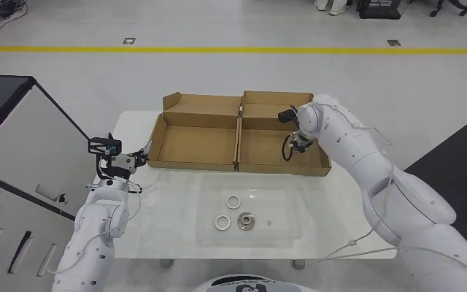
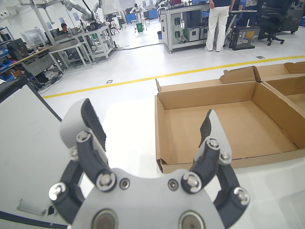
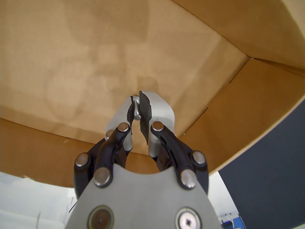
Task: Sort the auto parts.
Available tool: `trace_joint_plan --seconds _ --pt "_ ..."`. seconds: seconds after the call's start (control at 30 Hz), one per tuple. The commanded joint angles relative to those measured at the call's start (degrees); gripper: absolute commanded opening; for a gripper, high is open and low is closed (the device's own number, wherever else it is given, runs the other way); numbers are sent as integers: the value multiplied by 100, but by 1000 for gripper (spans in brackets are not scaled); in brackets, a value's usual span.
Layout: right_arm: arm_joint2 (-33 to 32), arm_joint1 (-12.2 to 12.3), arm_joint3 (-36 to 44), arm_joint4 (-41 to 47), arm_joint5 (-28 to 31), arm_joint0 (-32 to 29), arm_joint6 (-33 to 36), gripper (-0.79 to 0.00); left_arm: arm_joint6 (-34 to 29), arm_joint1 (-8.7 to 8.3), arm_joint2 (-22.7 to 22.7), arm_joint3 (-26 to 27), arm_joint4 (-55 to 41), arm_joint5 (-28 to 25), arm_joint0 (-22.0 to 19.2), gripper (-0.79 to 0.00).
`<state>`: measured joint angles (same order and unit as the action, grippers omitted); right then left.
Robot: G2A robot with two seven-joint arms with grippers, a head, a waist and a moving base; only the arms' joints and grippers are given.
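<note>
Bolt (image 3: 136,111) — small, silver — pinched between the pads of the right gripper (image 3: 137,98), jaws nearly together on its shank. This gripper sits inside the right cardboard box (image 1: 263,150), toward its right wall. Left gripper (image 2: 147,107) spread wide, holding nothing, touching nothing — just beside the outer left wall of the left box (image 1: 197,144). On the table (image 1: 168,233), nearer the robot: one white ring (image 1: 233,202), a second ring (image 1: 222,223), and a metal hub (image 1: 246,220) just beside them.
</note>
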<state>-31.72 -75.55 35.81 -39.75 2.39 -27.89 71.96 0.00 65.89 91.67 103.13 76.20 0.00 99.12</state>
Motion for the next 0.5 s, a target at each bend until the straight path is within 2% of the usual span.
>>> trace_joint_plan --seconds 0.0,0.03,0.07,0.13,0.17,0.23,0.27,0.47 --pt "5 -38 -80 13 15 21 -29 -551 0 0 0 0 0 0 0 0" --pt "7 -56 -118 17 28 30 -41 -517 0 0 0 0 0 0 0 0" --pt "8 -73 -154 19 30 40 -55 -517 0 0 0 0 0 0 0 0" --pt "6 -104 -199 32 56 50 -94 -409 0 0 0 0 0 0 0 0" --pt "5 -117 -221 29 59 58 -109 -326 0 0 0 0 0 0 0 0" --pt "-1 -140 -243 35 64 67 -113 -65 0 0 0 0 0 0 0 0" --pt "-7 -149 -249 37 59 73 -113 0 0 0 0 0 0 0 0 0" --pt "-106 -164 -236 76 54 112 -224 0 0 0 0 0 0 0 0 0"
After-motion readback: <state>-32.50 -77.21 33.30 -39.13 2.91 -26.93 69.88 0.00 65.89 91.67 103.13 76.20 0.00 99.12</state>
